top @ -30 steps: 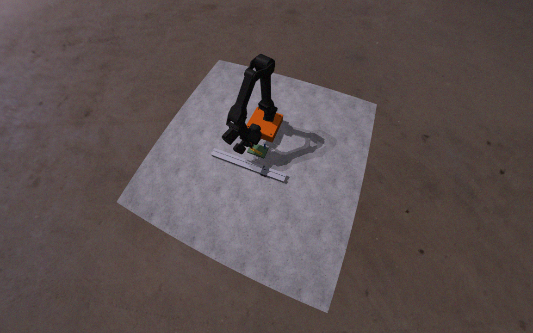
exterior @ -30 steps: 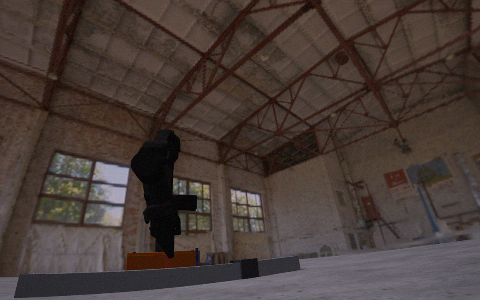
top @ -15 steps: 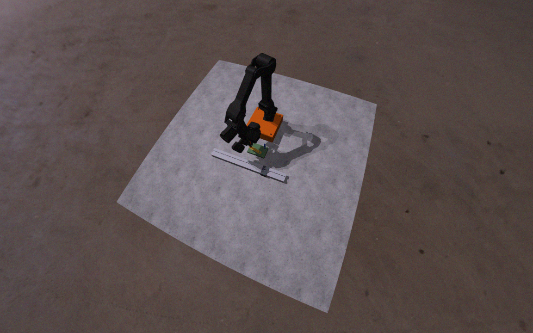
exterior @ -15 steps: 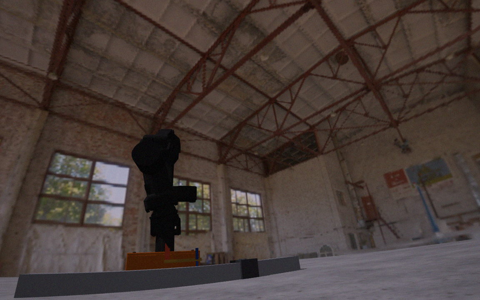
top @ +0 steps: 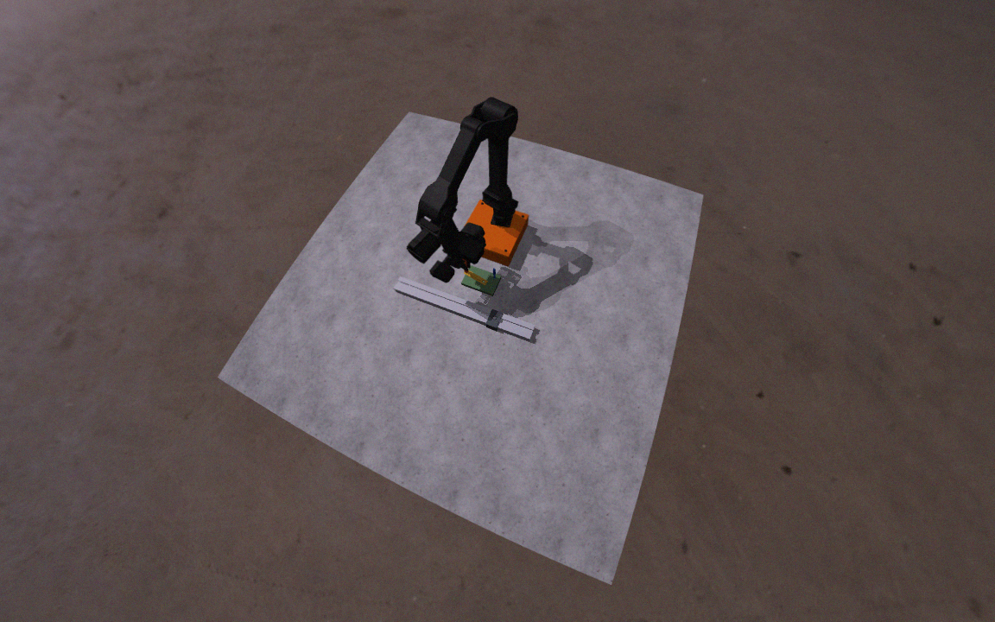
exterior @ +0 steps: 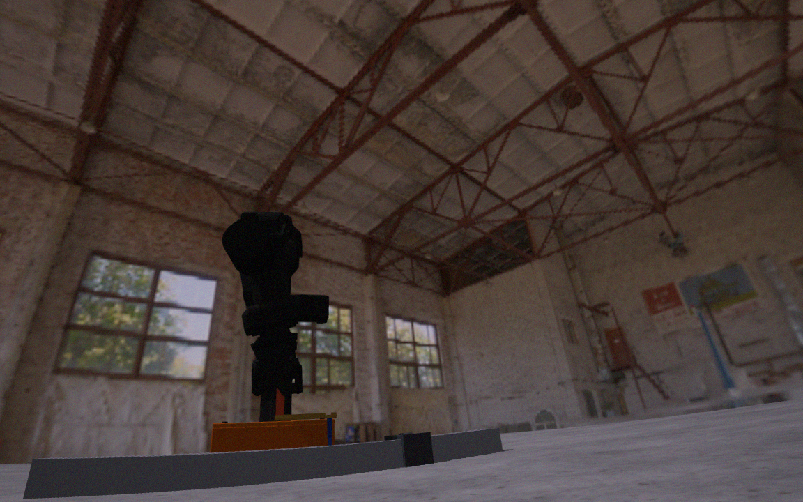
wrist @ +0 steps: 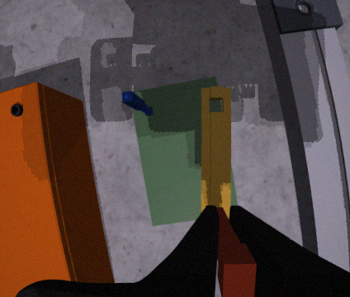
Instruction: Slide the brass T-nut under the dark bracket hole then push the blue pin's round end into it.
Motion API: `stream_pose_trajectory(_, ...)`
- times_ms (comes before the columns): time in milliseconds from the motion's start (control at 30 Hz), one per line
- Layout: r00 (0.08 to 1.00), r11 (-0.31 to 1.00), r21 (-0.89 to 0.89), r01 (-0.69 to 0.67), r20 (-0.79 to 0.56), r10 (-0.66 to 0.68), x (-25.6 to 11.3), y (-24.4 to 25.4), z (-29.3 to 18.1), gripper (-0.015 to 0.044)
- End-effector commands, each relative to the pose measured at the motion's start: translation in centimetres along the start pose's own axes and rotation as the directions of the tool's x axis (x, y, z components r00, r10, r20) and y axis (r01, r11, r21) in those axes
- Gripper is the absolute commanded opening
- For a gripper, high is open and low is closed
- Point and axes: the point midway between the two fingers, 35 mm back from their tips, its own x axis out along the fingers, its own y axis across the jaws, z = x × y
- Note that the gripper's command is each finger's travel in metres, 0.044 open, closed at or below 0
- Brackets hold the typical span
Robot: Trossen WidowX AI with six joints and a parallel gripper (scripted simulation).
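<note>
Rusty trusses (exterior: 429, 84) cross the ceiling above worn walls with perhaps 4 paned windows (exterior: 136, 316).

The robot's arm (top: 453, 166) (exterior: 267, 268) was matte black, built of chunky rounded joints and straight, slender links. Its base (top: 512, 245) (exterior: 248, 436) (wrist: 6, 165) was a bright orange block with bevelled edges, a flat top and small dark round screws near the corners. The black gripper (top: 464, 263) (exterior: 276, 417) (wrist: 221, 214) had smooth fingers that tapered toward narrow tips.

Gripper (top: 466, 266) (exterior: 276, 417) (wrist: 221, 214) pointing down; fingers nearly together.
</note>
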Motion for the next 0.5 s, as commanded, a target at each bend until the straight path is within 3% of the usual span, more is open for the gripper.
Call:
stream_pose_trajectory(0,1.0,1.0,-0.002,0.004,0.003,-0.004,-0.8,-0.1,0.3,-0.015)
stream_pose_trajectory(467,1.0,1.0,-0.002,0.005,0.003,-0.005,-3.0,-0.1,0.8,-0.015)
